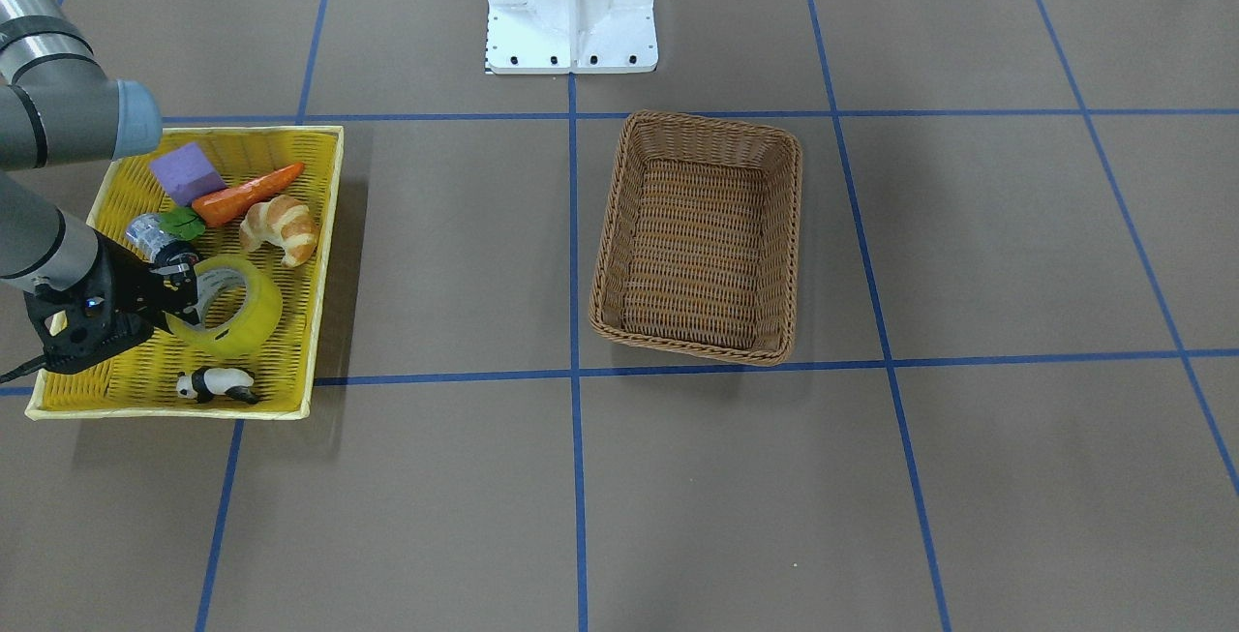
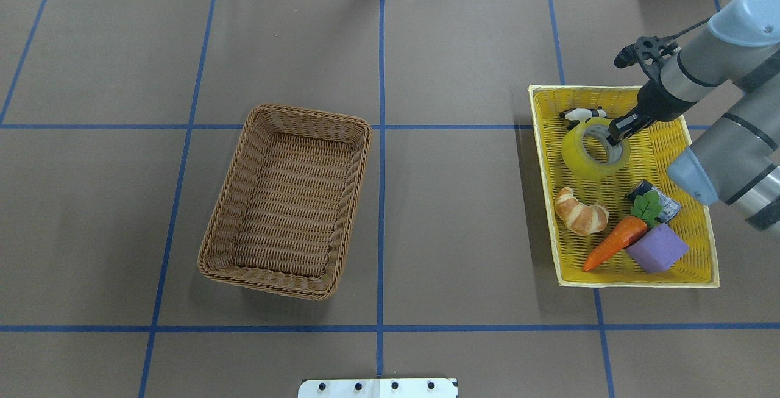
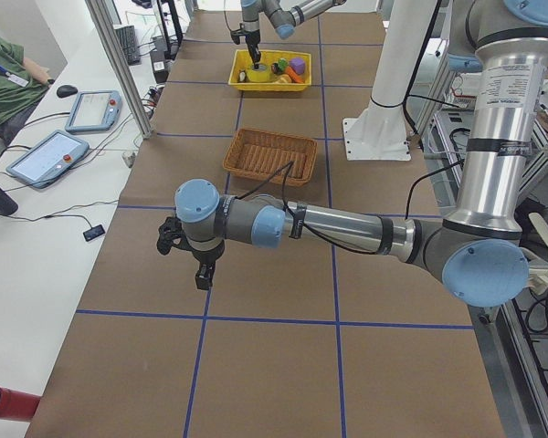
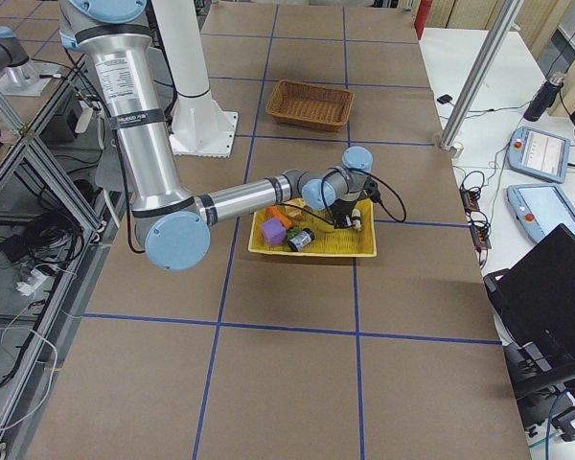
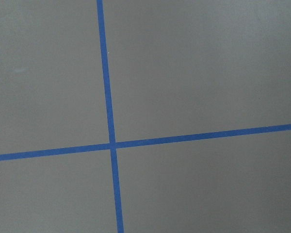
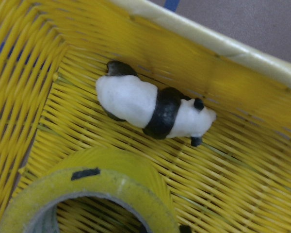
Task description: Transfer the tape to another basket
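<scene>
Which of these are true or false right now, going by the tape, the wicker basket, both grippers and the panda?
1. The packing tape roll lies in the yellow tray. True.
2. The wicker basket holds the croissant. False: the croissant lies in the yellow tray.
3. The right gripper is at the packing tape roll's rim. True.
4. The left gripper hangs over the yellow tray. False: it hangs over bare table, far from the tray.
5. The toy panda lies beside the packing tape roll. True.
</scene>
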You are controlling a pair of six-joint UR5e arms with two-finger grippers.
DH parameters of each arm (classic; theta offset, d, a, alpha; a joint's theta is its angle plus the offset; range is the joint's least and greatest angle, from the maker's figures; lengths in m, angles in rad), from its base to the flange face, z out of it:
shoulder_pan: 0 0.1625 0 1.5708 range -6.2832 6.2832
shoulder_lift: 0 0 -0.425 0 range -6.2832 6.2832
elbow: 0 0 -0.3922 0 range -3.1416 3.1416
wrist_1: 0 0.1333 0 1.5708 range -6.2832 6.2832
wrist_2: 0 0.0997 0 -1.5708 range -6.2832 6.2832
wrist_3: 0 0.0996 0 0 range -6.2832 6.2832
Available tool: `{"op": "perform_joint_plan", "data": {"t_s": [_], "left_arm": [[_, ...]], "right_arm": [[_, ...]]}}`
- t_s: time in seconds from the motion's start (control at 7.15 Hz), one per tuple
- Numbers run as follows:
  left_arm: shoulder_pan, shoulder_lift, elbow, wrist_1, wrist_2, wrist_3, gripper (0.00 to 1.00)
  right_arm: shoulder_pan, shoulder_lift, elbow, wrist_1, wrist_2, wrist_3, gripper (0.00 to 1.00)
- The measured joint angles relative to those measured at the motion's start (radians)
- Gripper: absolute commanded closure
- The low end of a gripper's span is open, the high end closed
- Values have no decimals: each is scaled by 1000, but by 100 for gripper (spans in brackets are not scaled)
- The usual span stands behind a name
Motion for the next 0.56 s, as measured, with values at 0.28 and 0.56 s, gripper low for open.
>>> {"op": "perform_joint_plan", "data": {"t_s": [0.28, 0.56], "left_arm": [[0, -7, -3, 1, 1, -15, 2], [0, -18, -1, -106, 0, -139, 2]], "right_arm": [[71, 16, 57, 0, 104, 21, 100], [76, 70, 101, 42, 129, 166, 100]]}}
